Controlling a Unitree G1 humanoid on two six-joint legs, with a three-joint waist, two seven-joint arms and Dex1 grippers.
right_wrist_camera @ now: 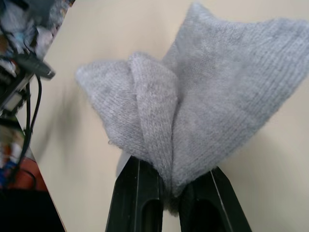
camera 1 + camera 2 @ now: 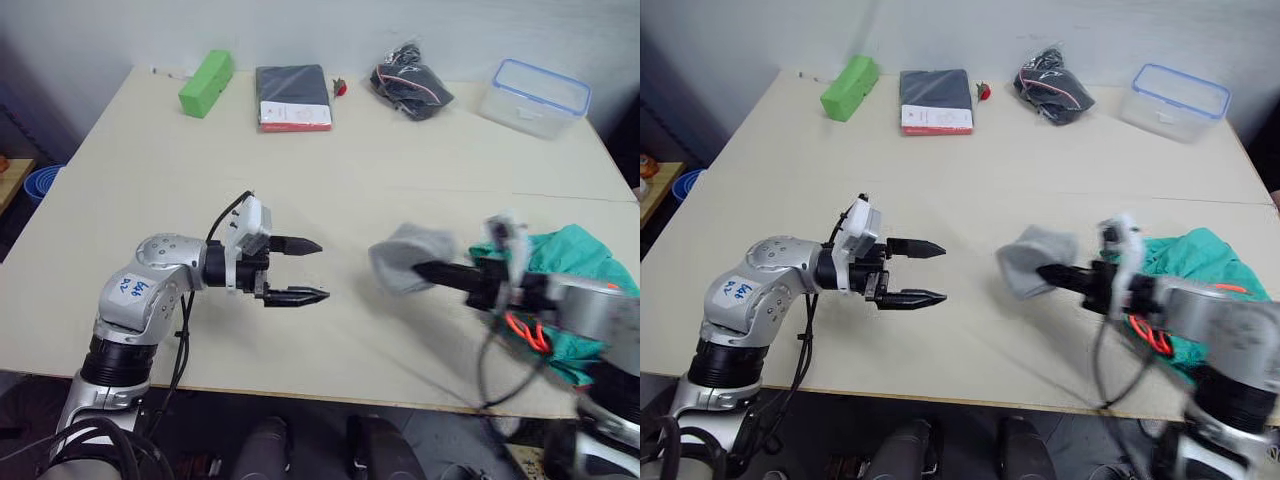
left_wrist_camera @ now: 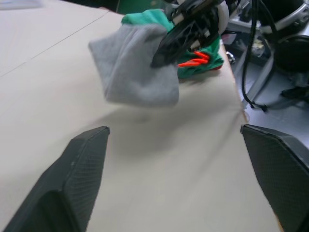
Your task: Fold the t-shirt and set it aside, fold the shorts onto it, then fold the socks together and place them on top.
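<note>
While our right gripper [image 1: 166,193] has its fingers pinched on the grey socks [image 2: 405,257] above the tabletop [image 2: 330,160], our left gripper [image 2: 310,270] hovers nearby, fingers wide apart, with the teal shorts [image 2: 570,255] behind.

Silver-grey jointed arms, black ridged fingers [image 2: 298,246], looping black cables, blue handwriting on left arm

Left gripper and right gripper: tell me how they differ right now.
The left gripper is open and empty, its two black fingers spread apart; the right gripper is shut on the grey socks, pinching the fabric between its fingers. The left gripper points toward the robot's right; the right gripper points toward the robot's left, so they face each other. The teal shorts lie by the right gripper, not the left. Both are above the table.
</note>
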